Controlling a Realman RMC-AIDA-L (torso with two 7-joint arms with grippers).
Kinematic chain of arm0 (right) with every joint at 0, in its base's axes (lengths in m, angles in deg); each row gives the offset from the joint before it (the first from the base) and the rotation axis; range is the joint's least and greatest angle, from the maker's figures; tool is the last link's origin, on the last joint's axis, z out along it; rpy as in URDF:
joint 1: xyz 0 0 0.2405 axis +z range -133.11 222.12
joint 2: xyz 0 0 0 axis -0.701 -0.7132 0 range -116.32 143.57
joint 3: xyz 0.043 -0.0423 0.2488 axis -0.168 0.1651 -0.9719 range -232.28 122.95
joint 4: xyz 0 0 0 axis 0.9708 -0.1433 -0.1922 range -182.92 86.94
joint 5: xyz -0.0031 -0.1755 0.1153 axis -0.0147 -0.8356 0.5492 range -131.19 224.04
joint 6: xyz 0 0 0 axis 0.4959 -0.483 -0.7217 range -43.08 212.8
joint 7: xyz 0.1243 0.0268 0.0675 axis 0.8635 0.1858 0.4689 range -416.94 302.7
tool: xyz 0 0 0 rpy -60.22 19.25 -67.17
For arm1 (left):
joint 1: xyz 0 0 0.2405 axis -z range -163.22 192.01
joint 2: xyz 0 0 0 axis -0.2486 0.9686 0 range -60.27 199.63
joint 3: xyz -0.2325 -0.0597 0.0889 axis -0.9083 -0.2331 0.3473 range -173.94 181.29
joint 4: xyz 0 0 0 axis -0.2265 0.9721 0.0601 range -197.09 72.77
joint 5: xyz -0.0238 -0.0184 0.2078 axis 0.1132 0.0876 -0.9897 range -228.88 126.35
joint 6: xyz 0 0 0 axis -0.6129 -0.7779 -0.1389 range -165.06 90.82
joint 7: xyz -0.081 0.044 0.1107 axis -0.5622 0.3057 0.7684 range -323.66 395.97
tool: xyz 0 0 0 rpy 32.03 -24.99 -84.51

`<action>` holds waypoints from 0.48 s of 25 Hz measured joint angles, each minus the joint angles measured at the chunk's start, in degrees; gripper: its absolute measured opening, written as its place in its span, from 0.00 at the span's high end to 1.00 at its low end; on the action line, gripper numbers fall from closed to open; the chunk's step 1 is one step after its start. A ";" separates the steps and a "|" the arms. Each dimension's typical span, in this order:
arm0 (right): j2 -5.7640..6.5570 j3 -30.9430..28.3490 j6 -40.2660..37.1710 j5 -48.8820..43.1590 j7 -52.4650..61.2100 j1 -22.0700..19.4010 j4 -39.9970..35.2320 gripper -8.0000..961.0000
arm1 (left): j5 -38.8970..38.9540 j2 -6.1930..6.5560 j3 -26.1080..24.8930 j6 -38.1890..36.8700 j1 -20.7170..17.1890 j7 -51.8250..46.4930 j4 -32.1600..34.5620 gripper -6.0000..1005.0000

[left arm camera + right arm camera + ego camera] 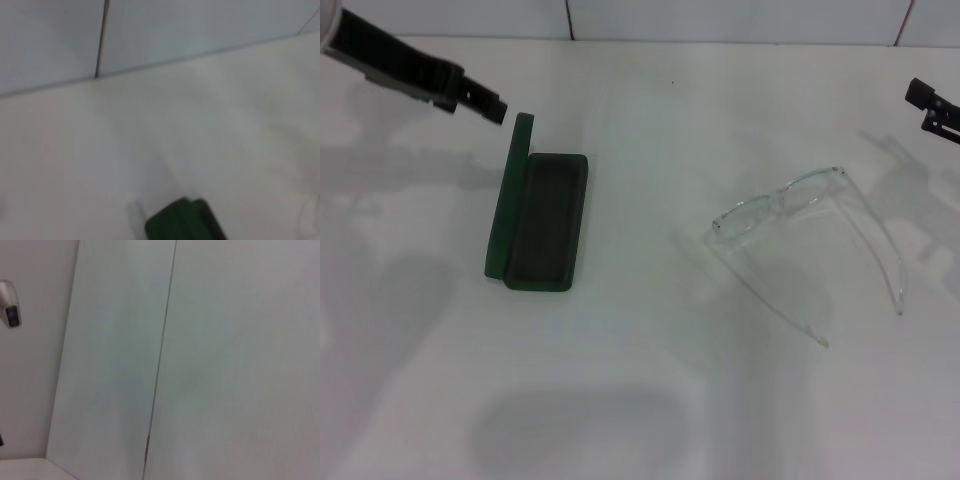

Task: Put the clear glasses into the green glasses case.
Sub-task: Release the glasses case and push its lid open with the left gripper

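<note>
white tabletop (640, 400), tiled wall behind | dark green rectangular hard case (542, 222) open, left of centre | clear plastic wraparound glasses (810, 240) unfolded, toward right edge; likely light, slippery, flexible: grip at bridge | left gripper (480, 100) far-left, right gripper (932, 108) far-right: finger state cannot tell

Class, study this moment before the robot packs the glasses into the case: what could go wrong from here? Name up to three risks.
1. The clear glasses lie with arms unfolded and spread; unfolded they may not fit the green glasses case.
2. They are transparent on a white table, so a grasp may miss the thin frame.
3. The left gripper hovers close to the raised lid and might knock it shut. The right gripper is at the far edge.
</note>
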 joint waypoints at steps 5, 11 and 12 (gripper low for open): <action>0.02 0.00 -0.08 -0.04 -0.01 -0.09 0.00 0.09 | -4.32 -0.03 0.00 3.71 0.26 -2.11 5.09 0.30; 0.04 0.00 -0.15 -0.04 -0.02 -0.24 -0.01 0.09 | -5.29 -0.06 0.00 5.63 0.27 -3.44 9.63 0.30; 0.03 0.00 -0.18 -0.04 -0.01 -0.28 -0.01 0.09 | -5.41 -0.06 0.00 6.15 0.23 -3.62 10.34 0.30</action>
